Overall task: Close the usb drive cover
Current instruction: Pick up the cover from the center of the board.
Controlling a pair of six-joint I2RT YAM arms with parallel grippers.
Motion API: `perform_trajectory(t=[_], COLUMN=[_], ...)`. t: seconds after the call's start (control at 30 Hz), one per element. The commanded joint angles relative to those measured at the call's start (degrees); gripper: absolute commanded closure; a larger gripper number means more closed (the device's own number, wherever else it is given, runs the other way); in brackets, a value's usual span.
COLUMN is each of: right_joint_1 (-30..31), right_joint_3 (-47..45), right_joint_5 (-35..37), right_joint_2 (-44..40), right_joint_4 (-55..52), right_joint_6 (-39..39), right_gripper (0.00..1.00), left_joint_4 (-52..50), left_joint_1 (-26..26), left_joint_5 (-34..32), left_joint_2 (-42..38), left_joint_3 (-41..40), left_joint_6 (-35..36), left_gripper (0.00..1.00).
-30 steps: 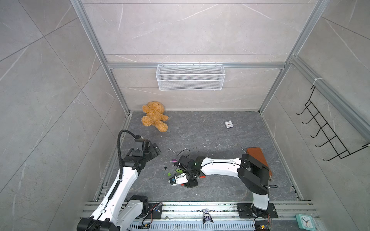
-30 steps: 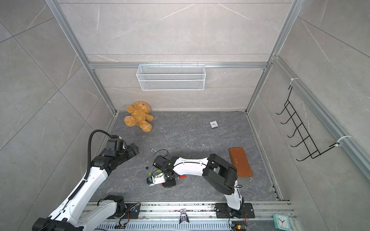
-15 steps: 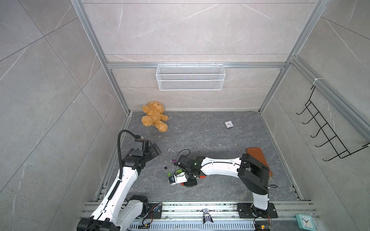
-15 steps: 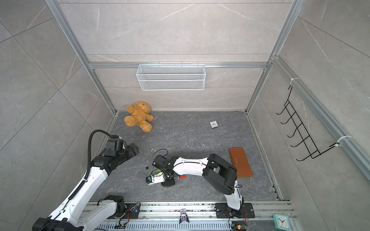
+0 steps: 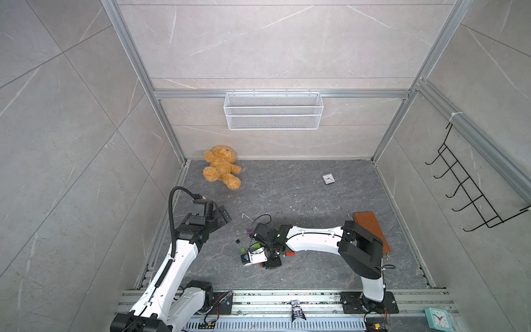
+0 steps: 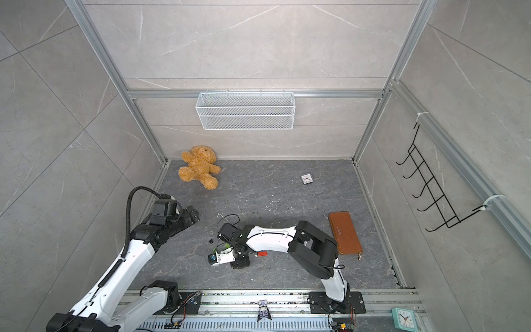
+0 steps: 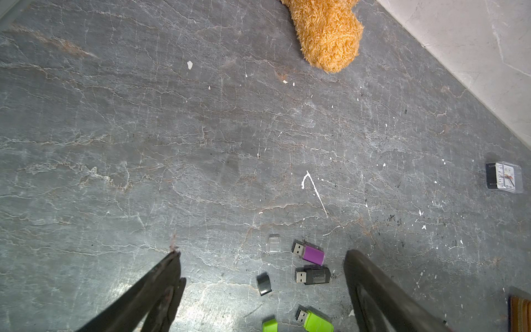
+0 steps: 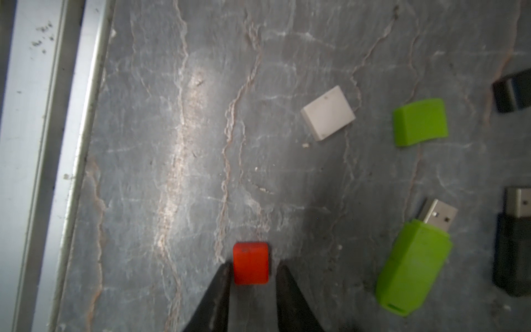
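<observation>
Right pincer [image 8: 253,267]: nearly closed, fingers [image 8: 221,290] straddle the red cap [image 8: 250,258] on the table [image 8: 172,129]. One finger touches the cap, and a thin sliver of table shows at the other, so can't tell if it's truly clamped. Cap sticks out past the fingertips.

Ahead of this pincer, off to one side: white cap [image 8: 327,113], and farther the same way, green cap [image 8: 421,122]. Beside the pincer on that side: green usb drive [image 8: 413,264], plug bare. Black drive [image 8: 514,244] sits just beyond it, plug bare too.

Red piece [image 5: 289,254] lies behind the pincer near the wrist in both top views, too small to tell what it is.

Left pincer [image 7: 262,253]: wide open, holds nothing, well apart from the right one. On the table ahead of it, seen between its fingers: clear cap [image 7: 273,243], purple drive [image 7: 311,254], black cap [image 7: 263,284].
</observation>
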Motion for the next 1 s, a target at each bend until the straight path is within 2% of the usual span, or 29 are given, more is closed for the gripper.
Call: perform_trajectory(t=[0.0,0.37,0.53,0.97], right_joint_1=[0.5,0.5,0.4,-2.4], right_joint_3=[1.4,1.3,-0.5,-6.6], right_joint_5=[-0.4,-0.4,-1.3,-4.1], right_joint_2=[2.0,1.9,-0.3,-5.8], right_joint_4=[-2.3,-2.3,1.6,13.2], right_joint_6=[-0.7,-0.5,1.2,5.6], right_gripper=[0.74,0.83,0.85,0.88], left_joint_4=[-0.5,-0.5,-0.9,-0.2], left_joint_1=[0.3,0.3,0.3,0.3], left_joint_5=[0.8,1.3,3.1,17.3], left_joint_2=[-0.8,-0.8,-0.8,0.6], left_joint_3=[1.3,1.1,0.5,-4.8], left_joint_6=[0.3,0.1,-0.4,-6.5], left_gripper=[0.09,0.09,0.09,0.13])
